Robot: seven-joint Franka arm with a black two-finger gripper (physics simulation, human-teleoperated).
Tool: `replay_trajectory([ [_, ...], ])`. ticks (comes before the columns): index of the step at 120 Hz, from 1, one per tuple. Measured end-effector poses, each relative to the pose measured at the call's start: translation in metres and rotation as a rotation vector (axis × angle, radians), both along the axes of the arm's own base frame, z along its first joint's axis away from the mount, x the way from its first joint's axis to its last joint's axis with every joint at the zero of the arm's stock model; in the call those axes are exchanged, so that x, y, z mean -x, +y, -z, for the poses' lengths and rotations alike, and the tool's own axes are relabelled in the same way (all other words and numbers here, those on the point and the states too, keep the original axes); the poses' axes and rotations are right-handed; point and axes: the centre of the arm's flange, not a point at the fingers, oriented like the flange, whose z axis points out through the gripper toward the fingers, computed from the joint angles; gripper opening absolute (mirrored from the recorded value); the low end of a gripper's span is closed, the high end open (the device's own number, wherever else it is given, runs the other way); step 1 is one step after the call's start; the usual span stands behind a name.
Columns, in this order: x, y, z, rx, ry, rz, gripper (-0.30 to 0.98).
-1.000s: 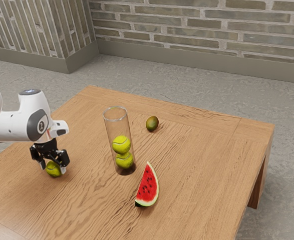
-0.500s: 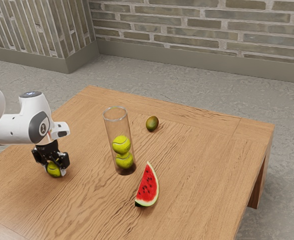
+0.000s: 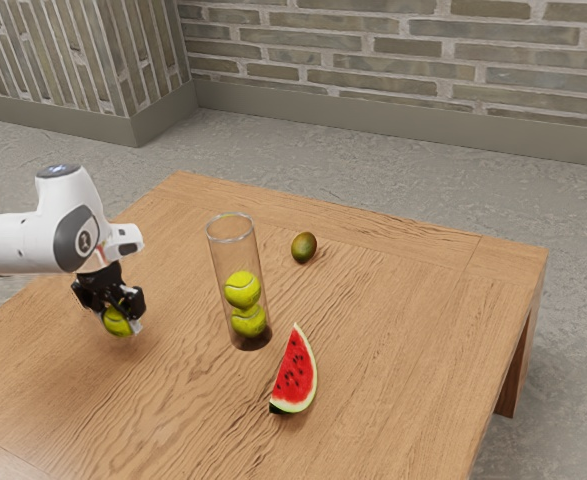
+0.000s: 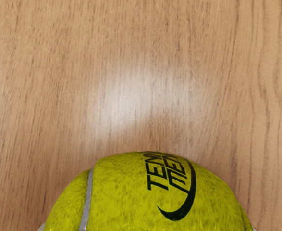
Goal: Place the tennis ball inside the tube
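My black gripper [image 3: 119, 318] is at the exterior view's left, shut on a yellow-green tennis ball [image 3: 116, 322] and holding it a little above the table. In the wrist view the held ball [image 4: 145, 192] shows dark lettering and a pale seam. The clear tube [image 3: 219, 262] stands upright, apart from my gripper toward the exterior view's right. Inside its lower half, one tennis ball [image 3: 242, 289] rests on another ball [image 3: 248, 321].
A watermelon slice [image 3: 295, 374] lies near the tube, toward the exterior view's lower right. A small green-brown fruit [image 3: 304, 247] sits behind the tube. All stand on the wooden table [image 3: 403, 330].
The fingers have closed on the ball. My gripper and the ball have risen off the table and shifted slightly toward the exterior view's right.
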Motion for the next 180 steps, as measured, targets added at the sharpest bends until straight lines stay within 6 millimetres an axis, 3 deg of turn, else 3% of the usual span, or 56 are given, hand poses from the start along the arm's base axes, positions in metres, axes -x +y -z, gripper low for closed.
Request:
replay_trajectory([
  [14,-0.013,-0.022,-0.039,0.004,-0.063,0.054,0.32],
  [28,-0.048,-0.038,-0.108,-0.036,-0.113,0.121,0.29],
  [36,-0.072,-0.050,-0.157,-0.063,-0.149,0.156,0.28],
  [47,-0.098,-0.088,-0.214,-0.080,-0.191,0.220,0.28],
  [56,-0.107,-0.126,-0.239,-0.074,-0.200,0.274,0.29],
  [75,-0.106,-0.170,-0.238,-0.037,-0.155,0.321,0.28],
  [105,-0.103,-0.202,-0.230,-0.013,-0.113,0.340,0.27],
  [136,-0.106,-0.210,-0.224,-0.010,-0.100,0.326,0.27],
  [158,-0.106,-0.209,-0.224,0.002,-0.099,0.314,0.49],
  [180,-0.105,-0.208,-0.227,0.009,-0.098,0.309,0.59],
])
